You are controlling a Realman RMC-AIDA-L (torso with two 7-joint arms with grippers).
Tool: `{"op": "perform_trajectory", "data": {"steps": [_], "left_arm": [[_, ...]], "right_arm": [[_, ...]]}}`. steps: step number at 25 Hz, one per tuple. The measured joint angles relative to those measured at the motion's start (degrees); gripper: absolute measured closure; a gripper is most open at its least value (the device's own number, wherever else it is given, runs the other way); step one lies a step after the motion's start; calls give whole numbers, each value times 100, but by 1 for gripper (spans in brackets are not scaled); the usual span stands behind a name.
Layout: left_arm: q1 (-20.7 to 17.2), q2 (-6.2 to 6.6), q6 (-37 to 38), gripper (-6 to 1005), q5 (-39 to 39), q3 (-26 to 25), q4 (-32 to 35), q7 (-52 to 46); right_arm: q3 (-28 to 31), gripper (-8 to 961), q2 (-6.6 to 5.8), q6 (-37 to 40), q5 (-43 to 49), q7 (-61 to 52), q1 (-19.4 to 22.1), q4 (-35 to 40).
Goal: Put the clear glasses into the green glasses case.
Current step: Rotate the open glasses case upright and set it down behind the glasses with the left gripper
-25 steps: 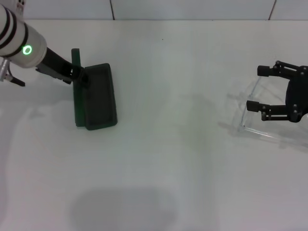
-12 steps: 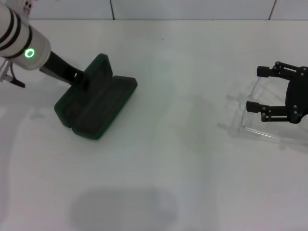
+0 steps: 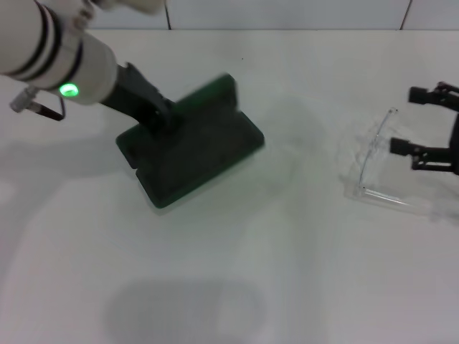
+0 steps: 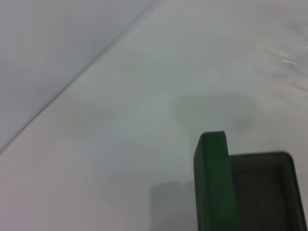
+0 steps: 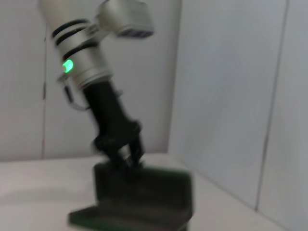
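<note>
On your left, the left gripper [image 3: 159,118] has hold of the one green glasses case [image 3: 192,149], its fingers clamped on the case's far-left edge. The case hangs open above the white table [image 3: 237,272], left of centre, its long axis running on a diagonal from the near left to the far right. The raised lid stands along the far-left side, and the dark lining of the tray faces up. From the left wrist view you see the lid's green edge standing upright beside the dark-lined tray of the case [image 4: 240,187]. From the right wrist view you see the left gripper [image 5: 122,156] pinching the case [image 5: 139,197] from above.

On your right, one pair of clear glasses [image 3: 380,168] rests on the table, well apart from the case. Its front runs roughly near-to-far and its thin arms reach toward the right edge. The right gripper [image 3: 430,122] hovers at the far-right edge with its fingers spread wide, holding nothing, and the lower finger sits just beside the glasses.
</note>
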State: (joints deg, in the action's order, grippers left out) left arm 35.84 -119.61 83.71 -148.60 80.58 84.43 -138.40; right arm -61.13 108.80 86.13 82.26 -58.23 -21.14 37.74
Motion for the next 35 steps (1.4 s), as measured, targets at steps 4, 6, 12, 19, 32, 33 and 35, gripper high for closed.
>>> {"op": "perform_trajectory", "data": {"steps": [4, 6, 12, 19, 32, 33, 35], "left_arm": [[-356, -3, -95, 796, 137, 735, 506, 800], [-427, -8, -240, 795, 162, 1009, 573, 1082], [-477, -11, -874, 792, 110, 1486, 419, 1740], [-415, -15, -1158, 789, 127, 1772, 185, 2160], [-64, -47, -1522, 783, 104, 2486, 23, 1881], [-28, -49, -1550, 783, 99, 2487, -22, 1840], [15, -52, -1624, 782, 98, 2489, -105, 1768]], "right_arm": [[778, 88, -19, 518, 12, -50, 175, 17], [1119, 88, -29, 713, 45, -116, 252, 49], [1504, 89, 7, 934, 79, -268, 463, 239], [1534, 91, 101, 948, 77, -338, 621, 399], [1714, 93, 132, 1027, 87, -347, 699, 436], [1715, 93, 132, 1031, 90, -347, 700, 436], [1720, 94, 132, 1031, 106, -347, 706, 436]]}}
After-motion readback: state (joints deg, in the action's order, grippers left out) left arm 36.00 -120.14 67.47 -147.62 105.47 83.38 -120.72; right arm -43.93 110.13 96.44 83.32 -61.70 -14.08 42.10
